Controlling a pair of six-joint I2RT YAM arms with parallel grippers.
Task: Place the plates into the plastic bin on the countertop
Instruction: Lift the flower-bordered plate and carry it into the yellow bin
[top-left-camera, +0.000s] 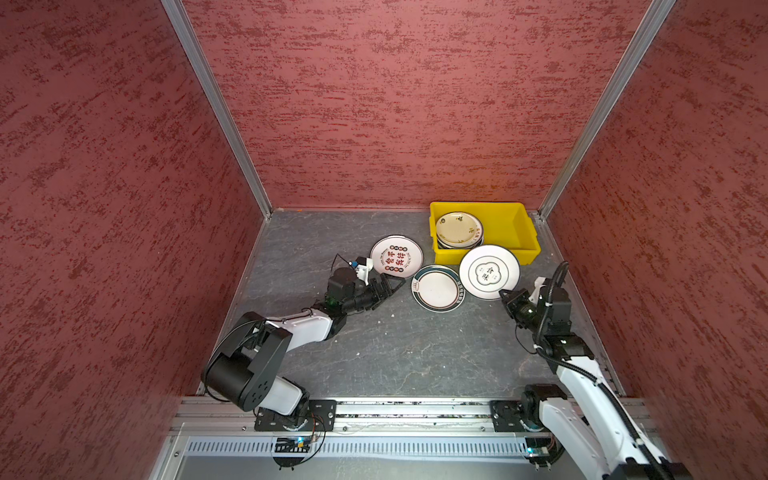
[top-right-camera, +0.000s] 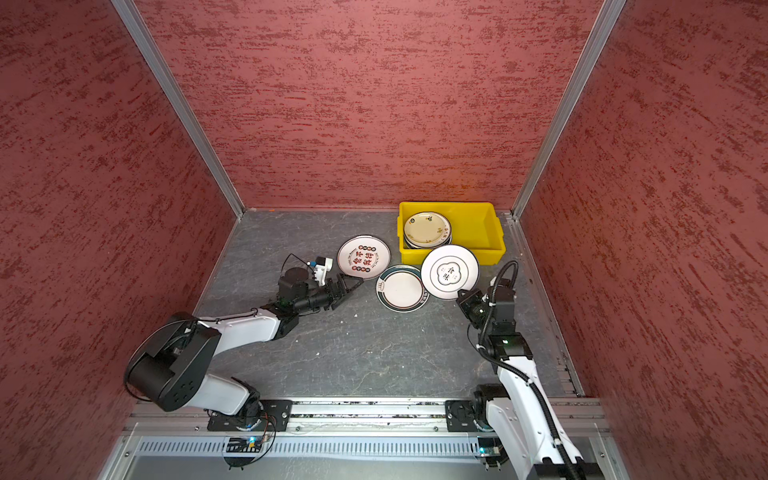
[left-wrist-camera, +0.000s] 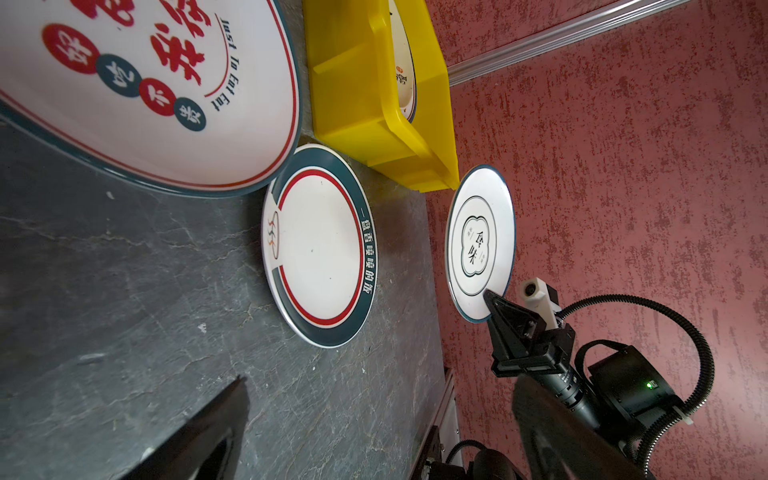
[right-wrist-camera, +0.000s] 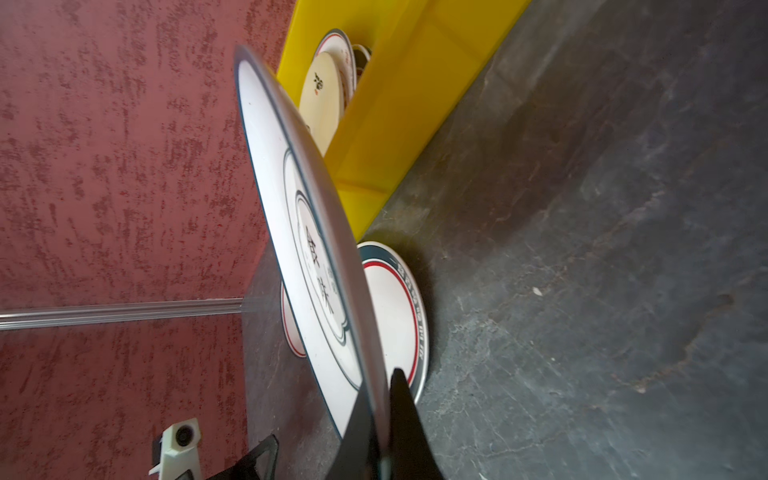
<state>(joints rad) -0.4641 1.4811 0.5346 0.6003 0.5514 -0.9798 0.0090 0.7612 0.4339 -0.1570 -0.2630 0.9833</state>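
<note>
The yellow plastic bin (top-left-camera: 505, 228) (top-right-camera: 473, 228) stands at the back right of the countertop (top-left-camera: 374, 353) and holds a stack of plates with a cream one on top. My right gripper (top-left-camera: 505, 294) (right-wrist-camera: 380, 399) is shut on the rim of a white plate with a black emblem (top-left-camera: 489, 271) (right-wrist-camera: 291, 199), held tilted above the counter just in front of the bin. A green-rimmed plate (top-left-camera: 438, 288) (left-wrist-camera: 320, 245) and a red-character plate (top-left-camera: 396, 256) (left-wrist-camera: 145, 83) lie flat. My left gripper (top-left-camera: 392, 286) (left-wrist-camera: 378, 386) is open and empty, low beside the red-character plate.
Red textured walls with aluminium posts (top-left-camera: 216, 104) close in the counter on three sides. A metal rail (top-left-camera: 415, 409) carrying both arm bases runs along the front. A few small white specks (top-left-camera: 392, 316) lie on the stone surface.
</note>
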